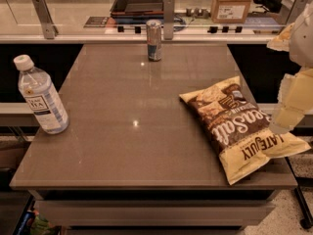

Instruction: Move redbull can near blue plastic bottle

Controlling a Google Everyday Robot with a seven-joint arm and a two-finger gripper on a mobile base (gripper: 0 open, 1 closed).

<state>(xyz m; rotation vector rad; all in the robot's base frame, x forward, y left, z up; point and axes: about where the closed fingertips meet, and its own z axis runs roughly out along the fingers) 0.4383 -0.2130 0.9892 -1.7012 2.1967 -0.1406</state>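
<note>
The redbull can (154,40) stands upright at the far edge of the brown table (132,106), near the middle. The blue plastic bottle (41,96), clear with a white cap and a striped label, stands upright at the table's left edge, far from the can. My gripper (288,114) hangs at the right edge of the view, over the right side of the table and beside the chip bag. It is well away from the can and holds nothing that I can see.
A brown and yellow chip bag (242,126) lies flat on the right part of the table. Behind the table runs a counter rail with metal posts (168,16), a dark tray (139,3) and a cardboard box (230,4).
</note>
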